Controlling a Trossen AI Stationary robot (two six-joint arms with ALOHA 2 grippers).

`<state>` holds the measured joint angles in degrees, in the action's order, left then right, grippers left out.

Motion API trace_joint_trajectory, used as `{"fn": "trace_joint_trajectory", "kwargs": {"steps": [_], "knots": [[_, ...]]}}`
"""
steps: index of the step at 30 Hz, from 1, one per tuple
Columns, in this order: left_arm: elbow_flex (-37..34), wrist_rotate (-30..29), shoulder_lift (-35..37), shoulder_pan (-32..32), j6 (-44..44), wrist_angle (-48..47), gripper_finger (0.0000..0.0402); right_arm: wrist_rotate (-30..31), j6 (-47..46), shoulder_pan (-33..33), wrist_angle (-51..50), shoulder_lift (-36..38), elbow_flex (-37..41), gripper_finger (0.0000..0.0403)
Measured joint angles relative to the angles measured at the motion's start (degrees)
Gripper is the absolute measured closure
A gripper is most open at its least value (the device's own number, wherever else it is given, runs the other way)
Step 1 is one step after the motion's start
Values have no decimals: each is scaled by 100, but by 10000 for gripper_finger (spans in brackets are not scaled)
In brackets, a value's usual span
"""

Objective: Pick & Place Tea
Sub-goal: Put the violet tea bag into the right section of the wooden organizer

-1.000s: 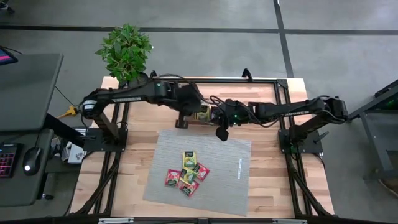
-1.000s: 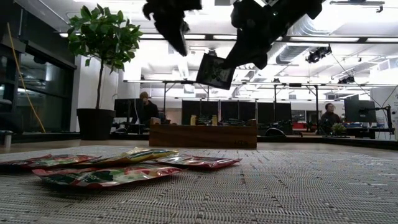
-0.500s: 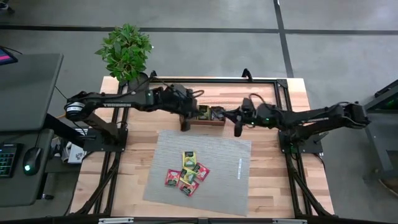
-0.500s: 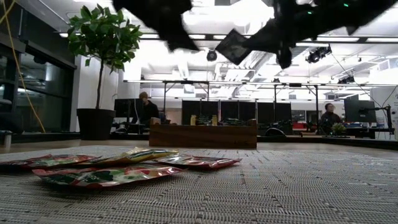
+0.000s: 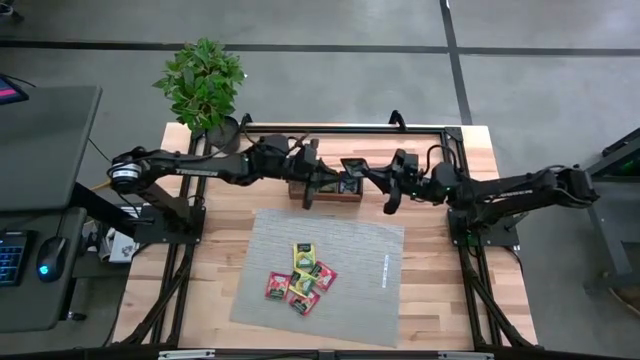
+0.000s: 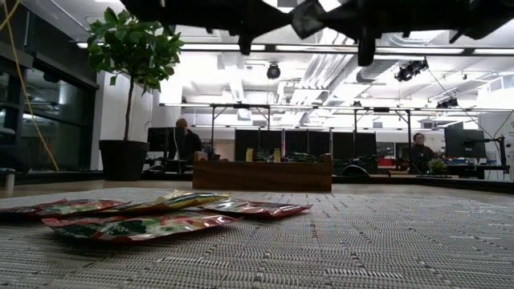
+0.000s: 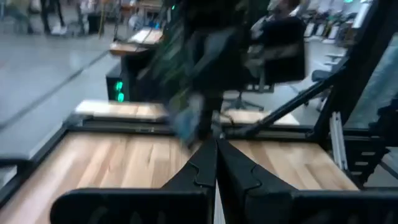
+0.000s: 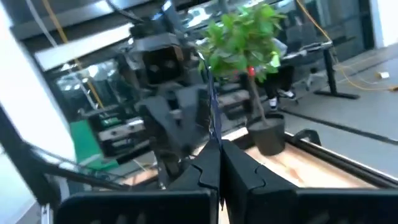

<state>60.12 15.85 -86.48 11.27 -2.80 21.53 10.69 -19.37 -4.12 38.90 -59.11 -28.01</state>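
Observation:
Several red, yellow and green tea sachets [image 5: 303, 275] lie in a loose pile on the grey mat [image 5: 350, 240]; the low view shows the pile [image 6: 152, 217] close up. One dark tea sachet [image 5: 352, 166] hangs over the brown wooden tray [image 5: 325, 192], with my right gripper [image 5: 370, 176] shut on it. My left gripper [image 5: 333, 181] is shut on nothing, points level at the right one and stands just left of the sachet, above the tray. In the left wrist view its fingertips [image 7: 216, 144] meet. My right gripper pinches the dark sachet between its two fingers by the edge toward the table's right [image 8: 212, 127]. The fingers lie level and come from the table's right. The sachet sticks out past the fingertips, seen edge-on from the wrist, lifted clear above the tray.
A potted plant [image 5: 203, 85] stands at the table's far left corner. A black frame rail [image 5: 330, 128] runs along the far edge. A white strip [image 5: 384, 270] lies on the mat's right part. People [image 6: 186, 140] sit in the room beyond.
Both grippers have tipped up from pointing down to level. My right gripper has drawn back toward the table's right and far edges, carrying the dark sachet higher above the tray. My left gripper has swung toward the table's right, over the tray. The pile has kept still.

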Motion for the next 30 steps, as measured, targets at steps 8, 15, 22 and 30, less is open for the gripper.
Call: {"fn": "trace_joint_trajectory", "kwargs": {"steps": [8,15,22,30], "knots": [[-9,-88,-17,2,-301,256,324,-210,236,0,-93,-35,-272,402],[-15,-122,-19,0,-555,272,221,-250,199,0,-174,-37,-269,402],[-15,-86,-238,-2,-932,560,196,-280,147,0,-119,-38,-269,402],[-9,-10,-537,-2,-1295,1157,217,-299,133,0,-125,-39,-269,403]]}}
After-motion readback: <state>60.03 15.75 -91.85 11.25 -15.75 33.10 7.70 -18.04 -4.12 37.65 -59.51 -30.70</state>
